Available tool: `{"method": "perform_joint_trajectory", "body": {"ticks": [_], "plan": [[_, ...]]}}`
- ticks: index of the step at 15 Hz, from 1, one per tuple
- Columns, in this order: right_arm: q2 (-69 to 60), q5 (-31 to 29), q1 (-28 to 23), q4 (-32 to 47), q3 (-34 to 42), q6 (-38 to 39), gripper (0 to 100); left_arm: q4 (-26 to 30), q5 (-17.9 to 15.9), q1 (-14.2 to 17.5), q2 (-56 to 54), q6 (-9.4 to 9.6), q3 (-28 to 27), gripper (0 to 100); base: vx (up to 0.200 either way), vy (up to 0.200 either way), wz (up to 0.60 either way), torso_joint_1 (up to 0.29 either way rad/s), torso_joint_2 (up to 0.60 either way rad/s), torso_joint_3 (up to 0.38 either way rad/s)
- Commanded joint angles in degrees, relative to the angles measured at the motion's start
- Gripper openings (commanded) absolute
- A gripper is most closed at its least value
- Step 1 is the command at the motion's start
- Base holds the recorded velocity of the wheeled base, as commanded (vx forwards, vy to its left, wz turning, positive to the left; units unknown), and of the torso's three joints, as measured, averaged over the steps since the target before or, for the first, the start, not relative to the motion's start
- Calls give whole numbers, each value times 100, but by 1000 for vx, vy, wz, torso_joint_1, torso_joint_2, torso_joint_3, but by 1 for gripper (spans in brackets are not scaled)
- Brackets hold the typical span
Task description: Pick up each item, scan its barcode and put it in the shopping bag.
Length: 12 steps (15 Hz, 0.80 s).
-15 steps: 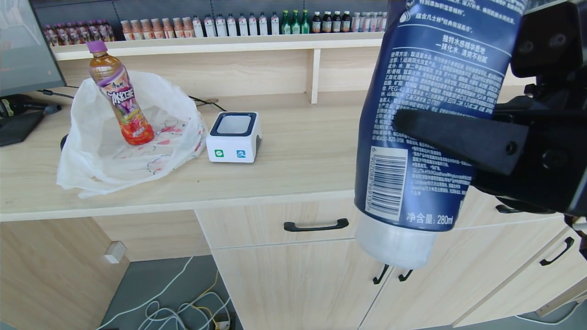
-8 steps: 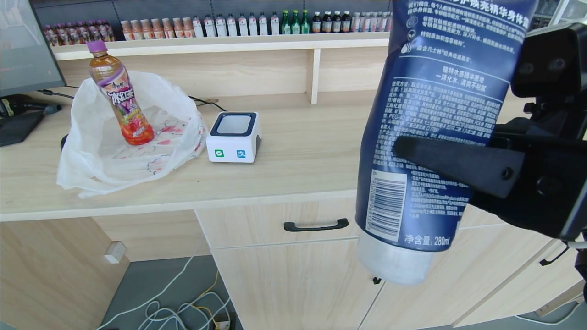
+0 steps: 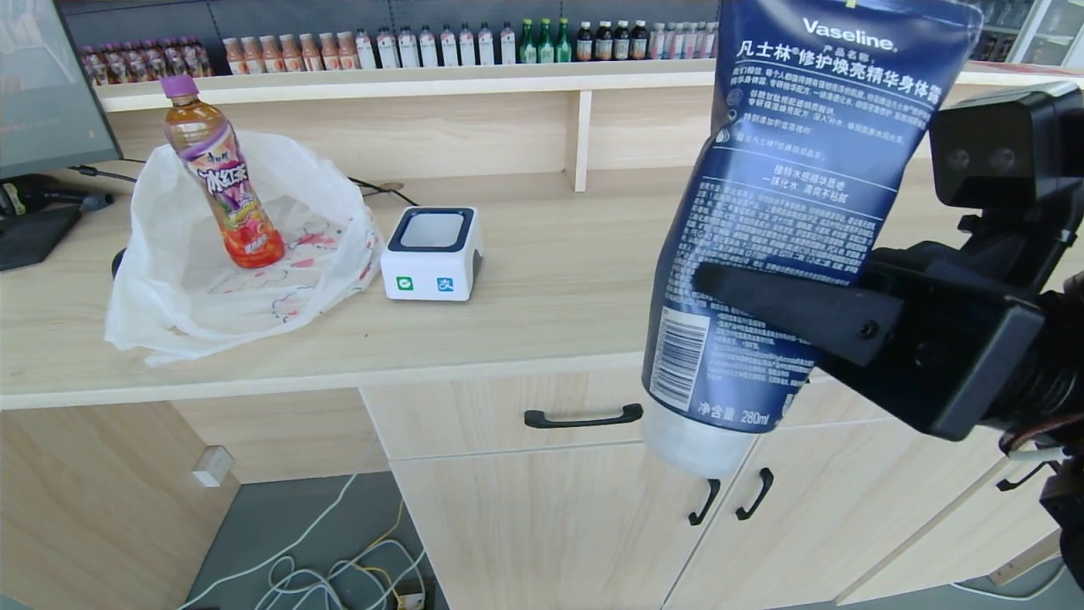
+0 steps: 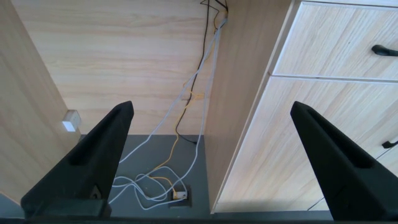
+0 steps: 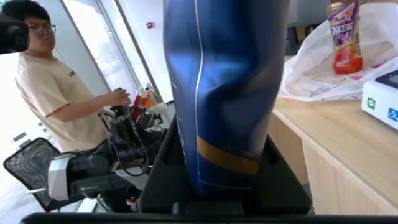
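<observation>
Right fingers (image 3: pixel 788 307) clamping lotion tube (image 3: pixel 804 169), seemingly off counter (image 3: pixel 550 288) edge, scanner (image 3: pixel 432 254) apart

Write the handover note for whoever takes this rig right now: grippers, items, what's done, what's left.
Right gripper: shut on the lotion tube, held cap-down in front of the counter, to the right of the scanner.
Left gripper: open, empty, low by the cabinet fronts.
Tea bottle stands in the shopping bag, beside the scanner on the counter.
Done: tea bottle bagged.
Left: present the tube's barcode to the scanner, then put the tube in the bag.
</observation>
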<state>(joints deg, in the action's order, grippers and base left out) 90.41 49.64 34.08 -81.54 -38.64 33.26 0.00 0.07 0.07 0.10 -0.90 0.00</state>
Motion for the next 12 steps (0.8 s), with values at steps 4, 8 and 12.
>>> {"method": "perform_joint_trajectory", "body": {"ticks": [4,8,12], "plan": [[364,-1246,-7,358,-73,-1629,0,0,1,1,-1,2,0,100,0,0,0,0,0,0],[267,-3171,406,561,59,-2561,0,0,1,1,-1,2,0,100,0,0,0,0,0,0],[285,-4287,424,209,340,-3405,0,0,1,1,-1,2,0,100,0,0,0,0,0,0]]}}
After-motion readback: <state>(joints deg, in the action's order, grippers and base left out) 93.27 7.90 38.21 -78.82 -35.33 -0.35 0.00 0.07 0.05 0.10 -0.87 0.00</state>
